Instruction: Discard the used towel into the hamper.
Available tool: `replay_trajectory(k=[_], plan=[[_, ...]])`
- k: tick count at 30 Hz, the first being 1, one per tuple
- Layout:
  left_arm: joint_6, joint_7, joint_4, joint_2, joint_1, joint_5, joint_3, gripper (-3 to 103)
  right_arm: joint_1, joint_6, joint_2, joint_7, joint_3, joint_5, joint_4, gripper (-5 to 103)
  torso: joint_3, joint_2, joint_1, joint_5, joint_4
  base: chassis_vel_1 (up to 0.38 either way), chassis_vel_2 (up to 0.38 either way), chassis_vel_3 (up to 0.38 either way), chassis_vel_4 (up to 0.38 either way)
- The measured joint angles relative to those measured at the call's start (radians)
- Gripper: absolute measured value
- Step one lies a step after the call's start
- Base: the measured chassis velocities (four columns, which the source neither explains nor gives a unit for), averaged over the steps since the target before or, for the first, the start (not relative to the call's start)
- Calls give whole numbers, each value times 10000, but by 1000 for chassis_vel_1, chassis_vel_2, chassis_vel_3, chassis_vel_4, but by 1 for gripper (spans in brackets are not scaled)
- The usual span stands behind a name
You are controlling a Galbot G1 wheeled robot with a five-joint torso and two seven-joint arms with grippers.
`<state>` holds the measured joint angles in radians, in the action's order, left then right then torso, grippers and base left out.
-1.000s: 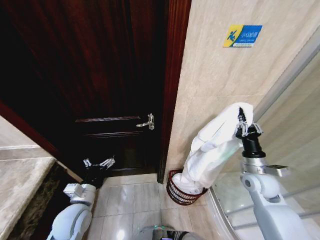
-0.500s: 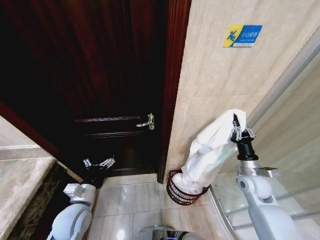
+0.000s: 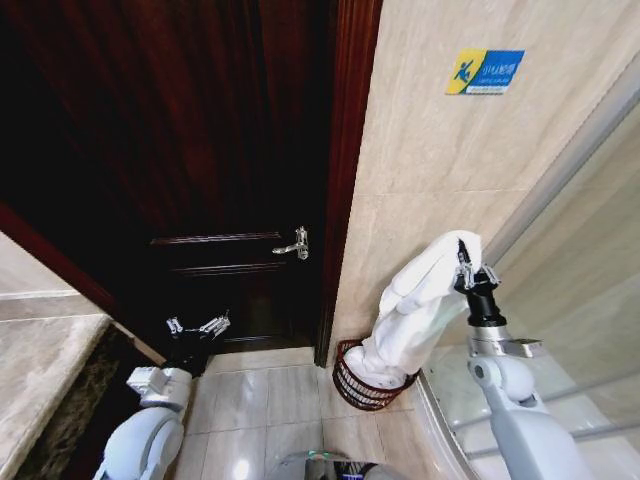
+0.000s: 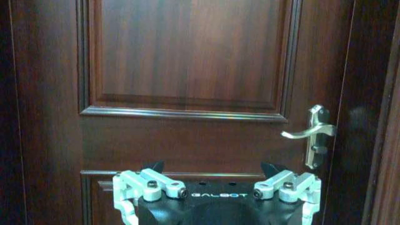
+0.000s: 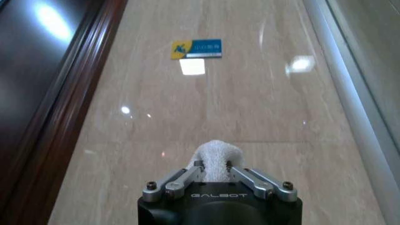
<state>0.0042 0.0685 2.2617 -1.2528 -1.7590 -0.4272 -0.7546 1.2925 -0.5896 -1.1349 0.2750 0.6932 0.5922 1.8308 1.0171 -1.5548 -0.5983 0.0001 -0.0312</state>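
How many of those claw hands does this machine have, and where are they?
2. The left gripper hangs open low before the dark door; the right gripper is raised, pinching the white towel above the hamper.

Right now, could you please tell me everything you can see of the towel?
The towel is white, soft terry cloth as it looks, hanging in a long folded drape. The right gripper has its jaws shut on the upper end, where a small tuft pokes out between them. From there it slants down beside the tiled wall, and its lower end lies bunched inside the reddish-brown wicker hamper on the floor.
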Motion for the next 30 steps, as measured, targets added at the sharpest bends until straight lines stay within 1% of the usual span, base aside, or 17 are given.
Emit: replay_trajectory(k=[11,20,30], plan=[[0,0,0,0,0,0,0,100,-59,-226,-155,132,-96,-106,-642,8,0,0,0,-1,0,0,0,0,0],[0,0,0,0,0,0,0,100,-110,-303,-281,164,-273,-241,-841,8,0,0,0,-2,0,0,0,0,0],[0,0,0,0,0,0,0,100,-37,-462,-824,169,-767,-745,-1005,8,0,0,0,-2,0,0,0,0,0]])
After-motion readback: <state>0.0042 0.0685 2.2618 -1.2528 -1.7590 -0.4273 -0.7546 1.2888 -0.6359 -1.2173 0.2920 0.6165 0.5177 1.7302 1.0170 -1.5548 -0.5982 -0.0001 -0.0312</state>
